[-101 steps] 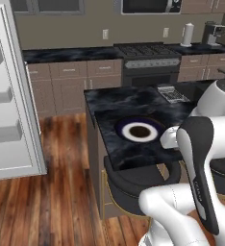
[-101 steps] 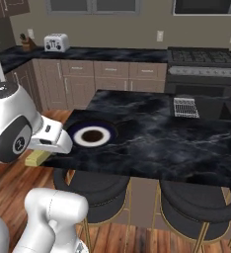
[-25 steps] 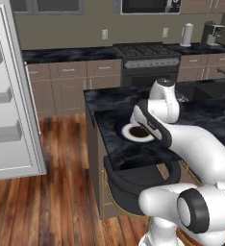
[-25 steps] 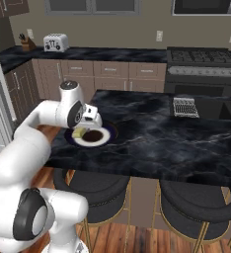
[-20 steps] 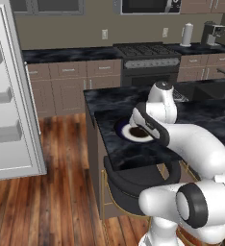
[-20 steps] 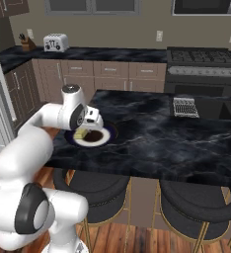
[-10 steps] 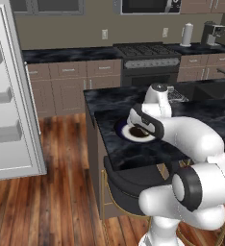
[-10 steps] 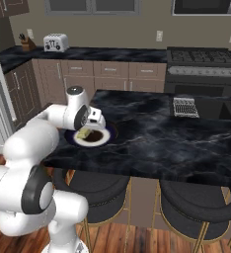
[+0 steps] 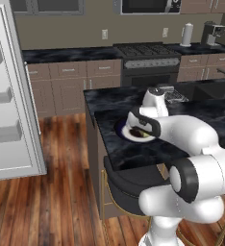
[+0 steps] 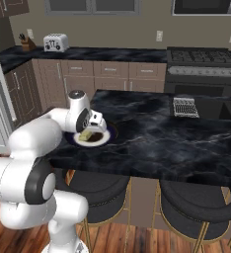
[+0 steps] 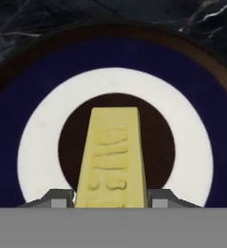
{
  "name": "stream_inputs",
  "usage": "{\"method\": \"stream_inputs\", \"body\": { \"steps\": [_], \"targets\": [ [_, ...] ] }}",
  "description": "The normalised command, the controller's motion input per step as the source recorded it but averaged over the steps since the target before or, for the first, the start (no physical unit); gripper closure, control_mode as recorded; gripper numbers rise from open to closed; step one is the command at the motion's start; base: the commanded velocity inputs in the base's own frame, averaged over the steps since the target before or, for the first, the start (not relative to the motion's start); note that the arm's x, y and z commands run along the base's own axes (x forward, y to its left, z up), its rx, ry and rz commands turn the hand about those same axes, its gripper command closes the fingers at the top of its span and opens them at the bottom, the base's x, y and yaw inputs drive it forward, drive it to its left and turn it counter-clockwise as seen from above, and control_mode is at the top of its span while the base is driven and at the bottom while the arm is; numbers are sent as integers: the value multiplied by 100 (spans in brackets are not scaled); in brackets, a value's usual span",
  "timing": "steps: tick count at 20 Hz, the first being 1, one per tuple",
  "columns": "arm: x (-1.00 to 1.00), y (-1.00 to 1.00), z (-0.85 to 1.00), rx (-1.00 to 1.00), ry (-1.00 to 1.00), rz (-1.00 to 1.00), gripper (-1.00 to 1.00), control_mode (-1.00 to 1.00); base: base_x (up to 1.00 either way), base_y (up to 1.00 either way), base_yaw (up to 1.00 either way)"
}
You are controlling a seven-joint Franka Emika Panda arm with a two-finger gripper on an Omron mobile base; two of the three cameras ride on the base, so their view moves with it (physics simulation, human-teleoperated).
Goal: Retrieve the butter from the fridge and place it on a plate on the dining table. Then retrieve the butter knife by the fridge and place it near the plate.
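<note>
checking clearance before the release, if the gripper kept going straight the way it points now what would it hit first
The plate. The gripper is shut on the butter and points down at the plate's middle, so the butter's far end would probably touch there first; the remaining gap is hard to judge.

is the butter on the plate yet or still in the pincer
Still in the pincer: the butter sits clamped between both fingertips, right over the plate. Whether its far end touches the plate, cannot tell.
</note>
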Motion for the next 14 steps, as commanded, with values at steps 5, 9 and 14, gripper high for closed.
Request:
{"method": "stream_inputs", "body": {
  "steps": [5, 9, 14],
  "targets": [
    [22, 0, -11, 0, 0, -1, 100, -100, 0, 0, 0],
    [14, 0, -11, 0, 0, 0, 100, -100, 0, 0, 0],
    [7, 0, -10, 0, 0, 0, 100, -100, 0, 0, 0]
  ]
}}
